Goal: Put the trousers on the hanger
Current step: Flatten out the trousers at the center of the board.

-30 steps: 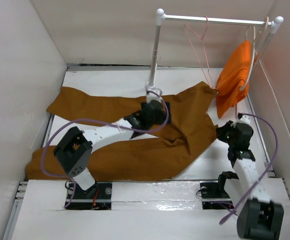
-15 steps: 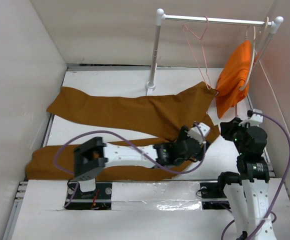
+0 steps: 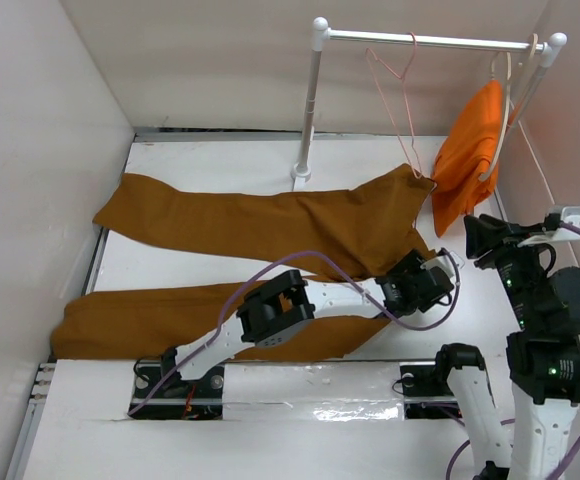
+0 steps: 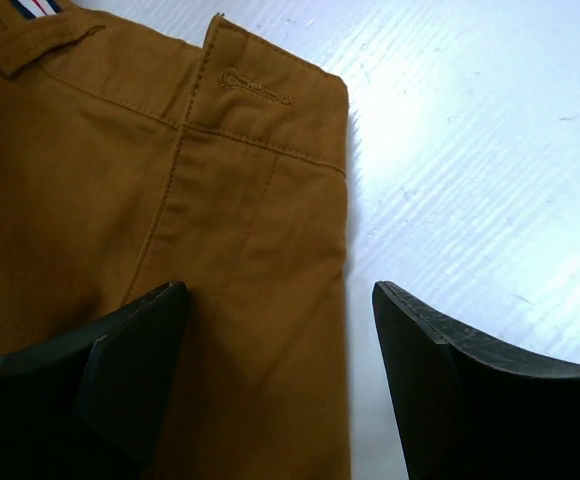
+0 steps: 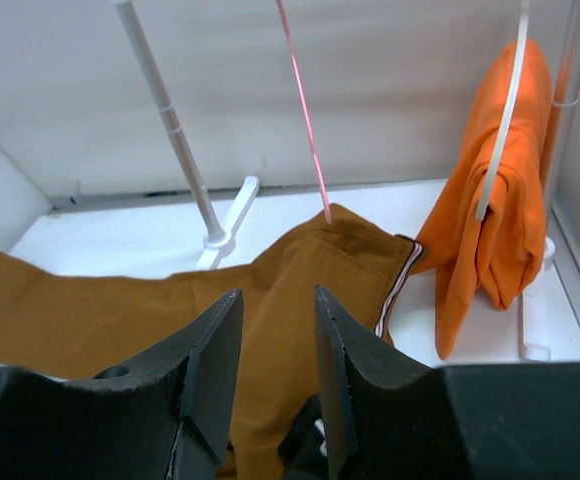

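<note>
Note trousers (image 3: 270, 220) spread flat on worktop (image 3: 220, 160): leg ends at far left, both legs running rightward, waist at right.

Judge as soft, limp woven cloth, fairly light, with no stiffness of its own. Expect sag and drag from any single pinch, and slipping off thin wire unless draped evenly.

See stitched waistband with belt loop and buttonhole in left wrist view. Likely the thickest, firmest part, so favour it as grip point. Pinch edge-on at the corner rather than on a flat single layer.

Find left end effector (image 4: 280, 300) at that waist corner, jaws wide apart, one finger over cloth, the other over bare worktop, fabric edge between. Nothing clamped. Cannot tell whether either finger touches cloth.

Note hanger (image 3: 395, 100) hooked on rail (image 3: 430, 40), above waist, lower tip close to waistband; touching or not, cannot tell. Thin wire, so expect swing at a nudge.

Note orange garment (image 3: 470, 150) hanging off same rail, just right of hanger.

Find right end effector (image 3: 490, 240) at far right, raised off worktop, jaws slightly apart and empty, facing waist and hanger.
</note>
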`<state>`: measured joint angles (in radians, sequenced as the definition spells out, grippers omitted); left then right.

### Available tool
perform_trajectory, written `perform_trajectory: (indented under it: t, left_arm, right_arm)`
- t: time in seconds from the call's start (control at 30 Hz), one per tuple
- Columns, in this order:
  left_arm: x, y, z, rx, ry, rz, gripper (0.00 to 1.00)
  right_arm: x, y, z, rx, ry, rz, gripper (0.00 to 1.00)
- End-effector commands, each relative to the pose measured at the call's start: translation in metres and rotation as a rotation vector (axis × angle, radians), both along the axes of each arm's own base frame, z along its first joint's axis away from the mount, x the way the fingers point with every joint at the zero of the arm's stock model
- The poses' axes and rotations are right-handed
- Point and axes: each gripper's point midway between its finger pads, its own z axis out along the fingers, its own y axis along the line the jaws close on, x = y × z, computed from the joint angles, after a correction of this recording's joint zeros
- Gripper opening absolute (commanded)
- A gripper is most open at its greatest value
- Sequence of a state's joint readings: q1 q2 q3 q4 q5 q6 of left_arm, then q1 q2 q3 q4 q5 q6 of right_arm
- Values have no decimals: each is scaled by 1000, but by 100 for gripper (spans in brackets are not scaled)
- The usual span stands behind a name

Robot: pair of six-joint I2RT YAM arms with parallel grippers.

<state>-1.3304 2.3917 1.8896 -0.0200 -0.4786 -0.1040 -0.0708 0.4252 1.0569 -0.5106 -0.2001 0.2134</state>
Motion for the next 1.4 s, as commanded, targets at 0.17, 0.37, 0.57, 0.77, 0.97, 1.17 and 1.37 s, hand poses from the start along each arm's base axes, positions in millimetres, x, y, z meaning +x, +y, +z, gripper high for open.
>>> perform_trajectory:
  t: [0.17, 0.37, 0.57, 0.77, 0.97, 1.17, 1.37]
  left_arm:
    - [29, 4, -16, 72, -6, 14, 63]
    - [50, 18, 4, 3, -25, 88, 0]
    - [66, 62, 130, -411, 53, 66, 0]
    - [112, 149, 197, -702, 200, -2, 0]
    - [149, 197, 157, -774, 410, -43, 0]
    - [155, 186, 116, -692, 483, -25, 0]
    - [137, 160, 95, -653, 488, -19, 0]
  right_arm:
    - [12, 10, -29, -23, 67, 65, 40]
    - [18, 9, -42, -27, 89, 62, 40]
    - [33, -1, -85, -46, 192, 18, 39]
    - [56, 3, -149, -34, 325, 54, 33]
    - [66, 12, -179, -32, 378, 113, 13]
    - [79, 40, -207, -58, 444, 230, 51]
    - [88, 72, -221, -35, 449, 260, 67]
